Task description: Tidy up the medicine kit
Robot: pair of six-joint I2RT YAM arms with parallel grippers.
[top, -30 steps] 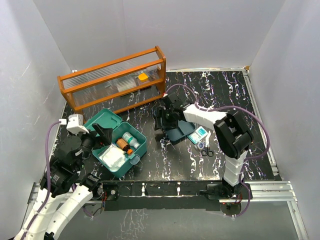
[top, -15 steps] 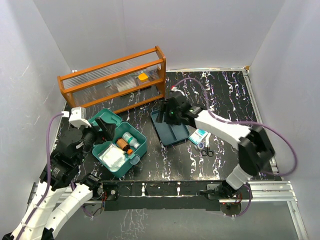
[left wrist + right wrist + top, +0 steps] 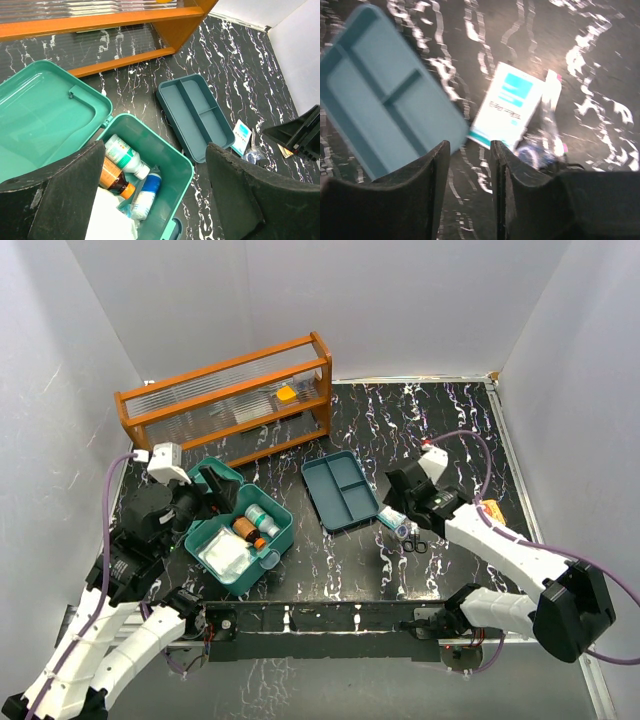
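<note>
The kit (image 3: pixel 243 532) sits open at the lower left of the top view, its lid (image 3: pixel 203 480) laid back toward the rack (image 3: pixel 225 400). The left claw (image 3: pixel 212 498) hangs over the seam between lid and box. In the left wrist view this claw (image 3: pixel 150 200) is spread wide with nothing between its fingers (image 3: pixel 65 200); the box fills the lower middle of the frame between them. Inside the box lie a white bottle (image 3: pixel 125 156), a brown bottle (image 3: pixel 114 180) and a white tube (image 3: pixel 146 196).

The tray (image 3: pixel 343 490) lies apart from the box on the black table (image 3: pixel 440 420), at the middle of the top view, and it is empty. The right claw (image 3: pixel 405 500) is just to the tray's right, above a white and teal packet (image 3: pixel 395 512), with scissors (image 3: pixel 415 543) below. In the right wrist view this claw (image 3: pixel 470 170) shows a narrow gap between its fingers (image 3: pixel 415 195), pinching nothing. The tray (image 3: pixel 385 97) is at the upper left, clear of the fingertips, and the packet (image 3: pixel 506 107) lies at centre, touching the tray's corner.
</note>
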